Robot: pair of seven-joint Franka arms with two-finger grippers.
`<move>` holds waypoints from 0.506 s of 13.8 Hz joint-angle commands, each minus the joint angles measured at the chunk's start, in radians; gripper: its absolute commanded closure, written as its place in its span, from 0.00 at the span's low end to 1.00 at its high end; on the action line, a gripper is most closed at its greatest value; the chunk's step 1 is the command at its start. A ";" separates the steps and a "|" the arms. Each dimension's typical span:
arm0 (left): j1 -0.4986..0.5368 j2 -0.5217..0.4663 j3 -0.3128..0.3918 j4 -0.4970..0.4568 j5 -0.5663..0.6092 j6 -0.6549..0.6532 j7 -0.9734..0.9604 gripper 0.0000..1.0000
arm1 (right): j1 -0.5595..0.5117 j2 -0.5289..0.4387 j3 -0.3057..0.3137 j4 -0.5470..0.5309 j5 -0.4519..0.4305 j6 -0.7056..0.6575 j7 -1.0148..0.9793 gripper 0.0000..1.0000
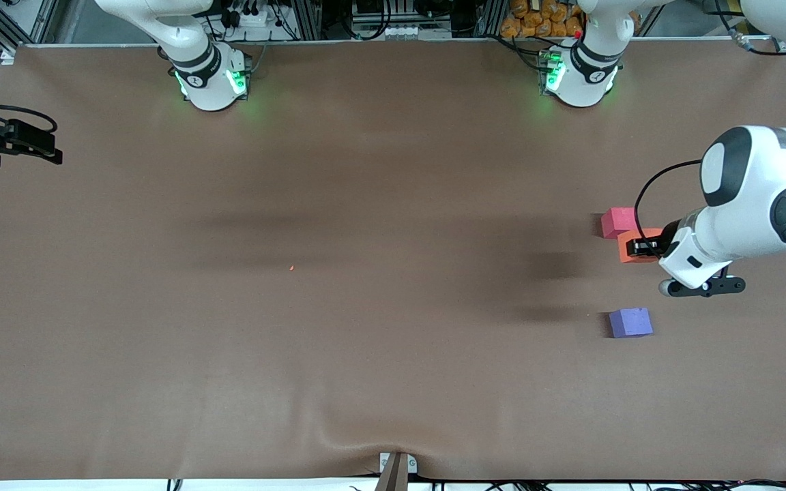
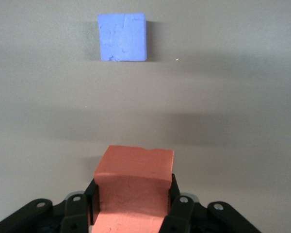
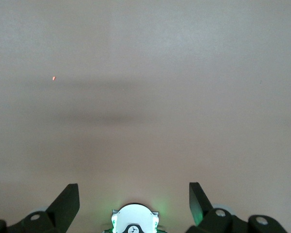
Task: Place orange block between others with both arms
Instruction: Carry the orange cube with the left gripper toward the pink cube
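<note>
The orange block (image 2: 134, 187) is clamped in the left gripper (image 1: 643, 246) jaws, beside the pinkish-red cube (image 1: 617, 221), for placement before the purple cube (image 1: 630, 322). The right gripper (image 3: 134, 204) waits, jaws wide.

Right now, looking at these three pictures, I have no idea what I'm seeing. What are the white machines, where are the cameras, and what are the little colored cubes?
The white machines are two robot arms bolted along one edge of a brown table. One picture looks down from high up across the table; the other two come from cameras on each arm's wrist. The left gripper has its black fingers shut on the orange block, right beside the pinkish-red cube. The bluish-purple cube sits apart, nearer the high camera. The right gripper waits at the right arm's end of the table, open and holding nothing.
</note>
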 commanded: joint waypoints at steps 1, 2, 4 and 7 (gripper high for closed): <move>0.041 -0.041 -0.014 -0.155 -0.011 0.160 0.031 1.00 | -0.015 0.006 0.015 0.017 -0.012 -0.013 0.009 0.00; 0.041 -0.032 -0.011 -0.166 -0.004 0.197 0.031 1.00 | -0.010 0.006 0.015 0.018 -0.010 -0.013 0.012 0.00; 0.043 0.006 -0.008 -0.167 -0.003 0.249 0.027 1.00 | -0.005 0.006 0.015 0.021 -0.008 -0.012 0.015 0.00; 0.078 0.057 -0.005 -0.172 0.038 0.313 0.019 1.00 | -0.011 0.007 0.015 0.020 -0.010 -0.010 0.013 0.00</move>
